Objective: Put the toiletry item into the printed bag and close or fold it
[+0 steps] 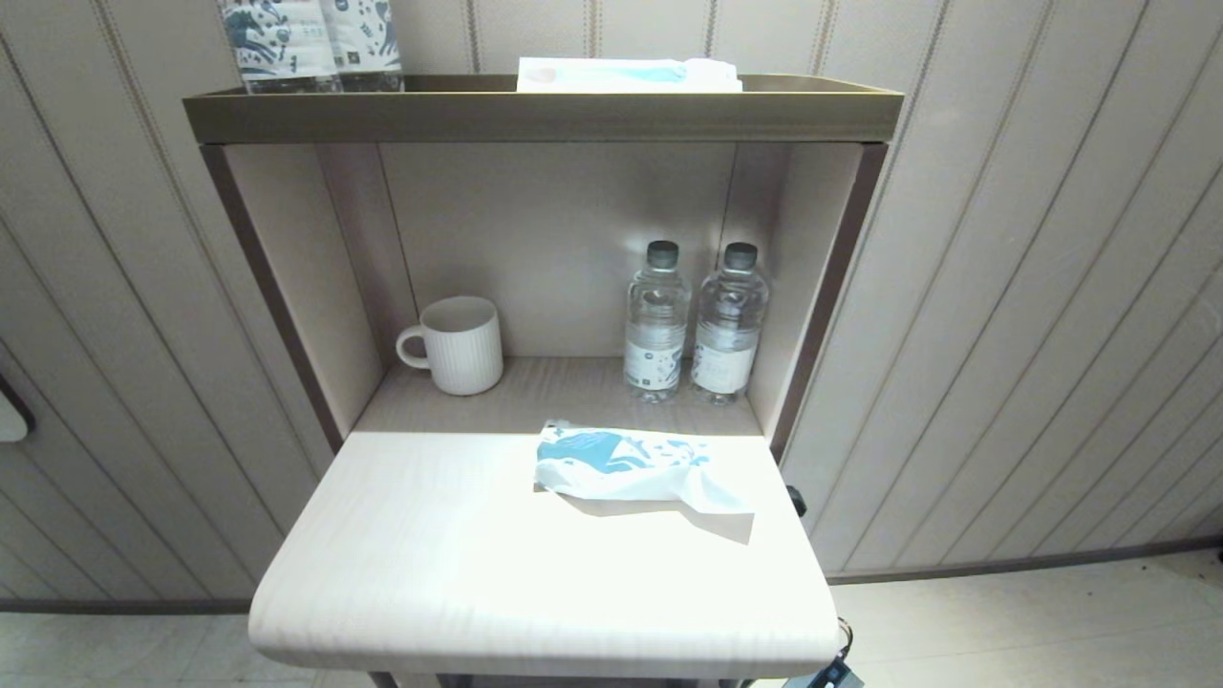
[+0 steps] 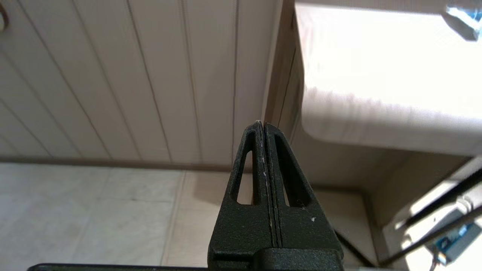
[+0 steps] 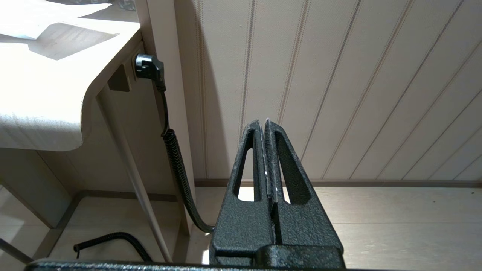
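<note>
The printed bag (image 1: 631,465), white and crinkly with blue figures, lies flat on the pale table top (image 1: 459,564), toward its back right; its right end is folded to a point. A corner of the printed bag (image 2: 463,20) shows in the left wrist view. The toiletry item is not visible in any view. My left gripper (image 2: 262,123) is beside the table's left side, shut with nothing in it. My right gripper (image 3: 264,122) is to the right of the table, also shut and empty. Neither gripper shows in the head view.
A white ribbed mug (image 1: 457,344) and two water bottles (image 1: 695,323) stand in the alcove behind the table. On the top shelf sit printed upright packs (image 1: 311,43) and a flat white-and-blue packet (image 1: 626,75). A black plug and ribbed cable (image 3: 169,124) hang under the table's right edge.
</note>
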